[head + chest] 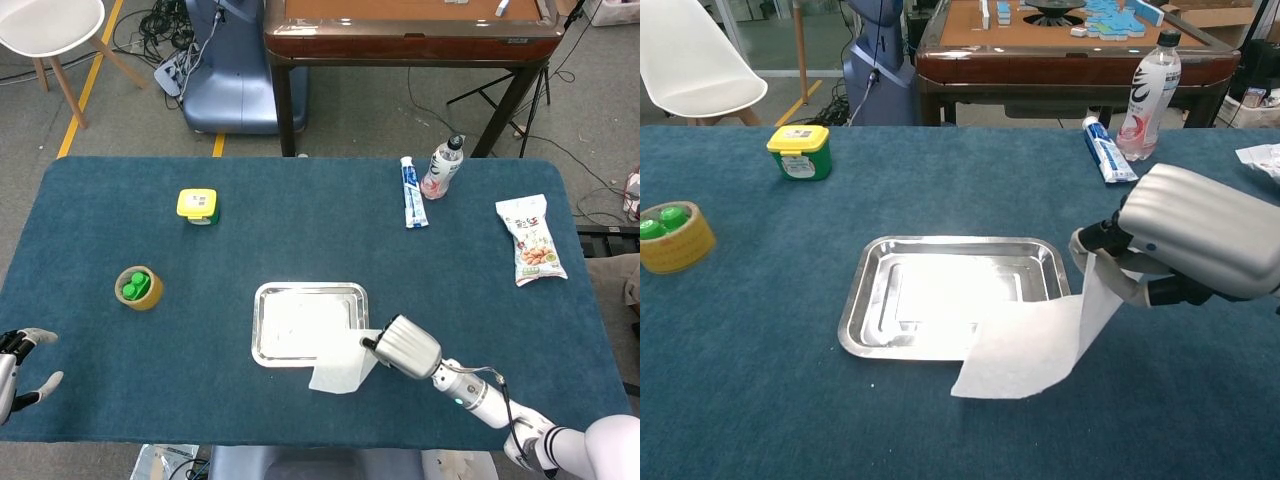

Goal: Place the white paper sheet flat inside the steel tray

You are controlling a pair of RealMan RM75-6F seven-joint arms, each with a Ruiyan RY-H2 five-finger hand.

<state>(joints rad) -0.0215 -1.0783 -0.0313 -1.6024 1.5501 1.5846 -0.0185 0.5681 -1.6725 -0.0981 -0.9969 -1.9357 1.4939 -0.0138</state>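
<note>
Head view: right hand [405, 347] pinching white paper sheet [342, 365] at tray's [262, 325] near-right corner, sheet draped over rim onto table, mostly outside. Left hand [15, 365] at table edge, fingers apart, holding nothing. Tape roll [139, 288] with green caps inside. Chest view: fingers [1102, 238] clamped on sheet's [1025, 345] top edge; tray [865, 300] otherwise bare.

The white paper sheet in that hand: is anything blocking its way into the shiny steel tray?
Nothing visible blocks it. The right hand holds the white paper sheet, which drapes over the near right corner of the rectangular steel tray; the tray's floor looks bare.
</note>
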